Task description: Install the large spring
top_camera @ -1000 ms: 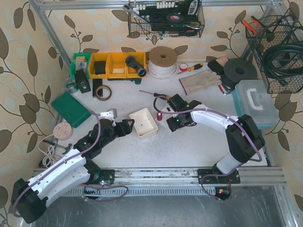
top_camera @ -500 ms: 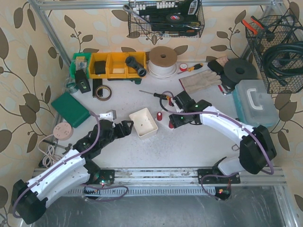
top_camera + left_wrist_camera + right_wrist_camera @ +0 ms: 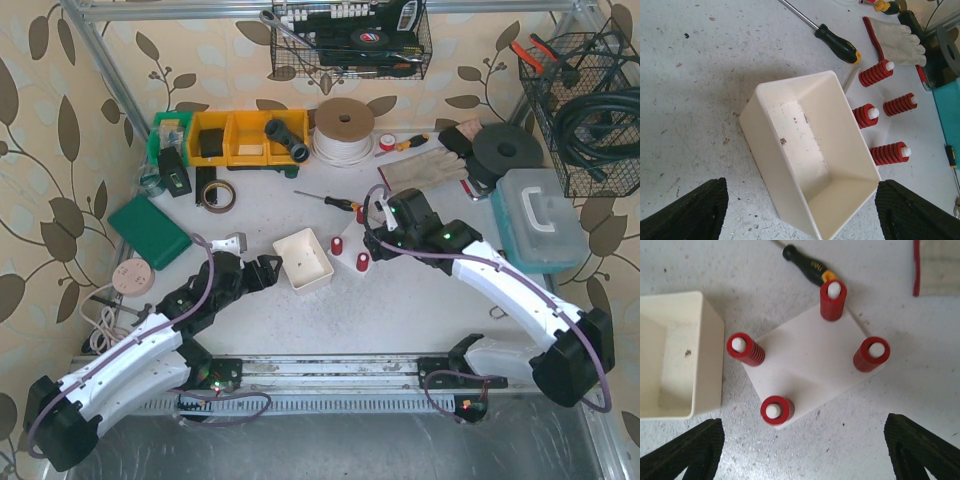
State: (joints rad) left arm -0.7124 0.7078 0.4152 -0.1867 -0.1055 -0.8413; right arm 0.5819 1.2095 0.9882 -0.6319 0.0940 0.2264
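- Springs, four red ones, each sit over a white peg at a corner of the white plate; I cannot tell which is the large one.
- Right gripper hovers above the plate, fingers spread wide, holding nothing; I judge all pegs are filled.
- Left gripper, also wide and empty, faces the empty cream tray, probably the parts bin.
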